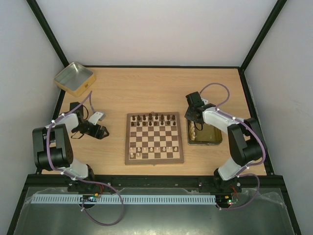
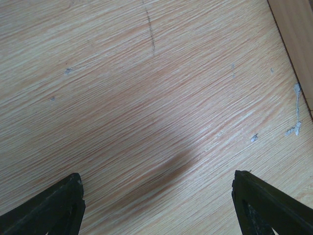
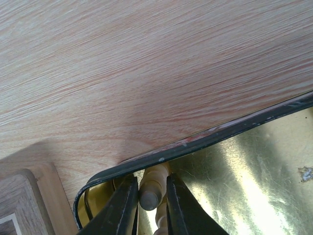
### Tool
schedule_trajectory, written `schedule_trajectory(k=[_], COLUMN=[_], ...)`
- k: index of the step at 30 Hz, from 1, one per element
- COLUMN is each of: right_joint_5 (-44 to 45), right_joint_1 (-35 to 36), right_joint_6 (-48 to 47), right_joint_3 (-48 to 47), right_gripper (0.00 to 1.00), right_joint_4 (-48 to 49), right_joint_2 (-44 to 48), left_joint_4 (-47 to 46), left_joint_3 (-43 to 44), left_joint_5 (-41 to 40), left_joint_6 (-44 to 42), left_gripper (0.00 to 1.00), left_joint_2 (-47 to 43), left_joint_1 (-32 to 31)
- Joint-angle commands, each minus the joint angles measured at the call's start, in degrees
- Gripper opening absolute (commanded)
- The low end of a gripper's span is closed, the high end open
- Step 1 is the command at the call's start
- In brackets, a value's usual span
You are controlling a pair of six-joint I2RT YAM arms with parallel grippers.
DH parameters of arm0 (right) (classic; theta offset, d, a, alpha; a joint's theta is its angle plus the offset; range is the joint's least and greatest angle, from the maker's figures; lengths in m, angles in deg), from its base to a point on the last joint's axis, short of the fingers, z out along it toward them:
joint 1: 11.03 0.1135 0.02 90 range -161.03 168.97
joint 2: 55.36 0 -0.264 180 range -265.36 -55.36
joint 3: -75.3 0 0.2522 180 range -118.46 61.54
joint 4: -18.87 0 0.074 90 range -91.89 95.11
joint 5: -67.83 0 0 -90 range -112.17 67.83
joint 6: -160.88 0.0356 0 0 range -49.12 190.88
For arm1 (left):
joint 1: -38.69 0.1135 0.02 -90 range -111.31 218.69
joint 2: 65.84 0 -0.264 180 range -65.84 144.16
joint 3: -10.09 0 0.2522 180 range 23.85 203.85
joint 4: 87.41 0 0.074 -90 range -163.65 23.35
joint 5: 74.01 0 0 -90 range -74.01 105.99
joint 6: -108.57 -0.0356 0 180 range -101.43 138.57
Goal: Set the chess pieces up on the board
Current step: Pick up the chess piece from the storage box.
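Note:
The wooden chessboard lies mid-table, with dark chessmen along its far rows and several cream-white pieces on its near rows. My right gripper is shut on a cream-white chess piece inside the gold tin, at the tin's corner nearest the board. In the top view this gripper sits over the tin just right of the board. More cream pieces lie in the tin. My left gripper is open and empty over bare table, left of the board.
A second gold tin stands at the far left corner. The board's corner shows at the bottom left of the right wrist view. Black frame posts and white walls close in the table.

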Motion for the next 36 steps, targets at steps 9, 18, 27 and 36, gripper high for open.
schedule_trajectory(k=[9, 18, 27, 36], right_joint_5=[1.7, 4.5, 7.3, 7.6], right_joint_1=[-0.5, -0.5, -0.5, -0.5], right_joint_6=[-1.1, -1.6, -2.4, -3.3], right_joint_3=[0.7, 0.1, -1.6, -2.5], right_gripper=[0.10, 0.07, 0.07, 0.07], right_joint_4=[0.9, -0.9, -3.8, -7.1], right_joint_2=[-2.0, -0.2, 2.3, 6.7], left_joint_4=[3.4, 3.5, 3.5, 3.4], left_joint_3=[-2.0, -2.1, -2.0, -2.0], left_joint_5=[-3.9, -3.9, -3.8, -3.9], left_joint_6=[0.2, 0.2, 0.1, 0.2], left_gripper=[0.83, 0.83, 0.83, 0.83], left_joint_2=[2.4, 2.4, 2.6, 2.6], left_joint_1=[-0.1, -0.2, -0.1, -0.2])
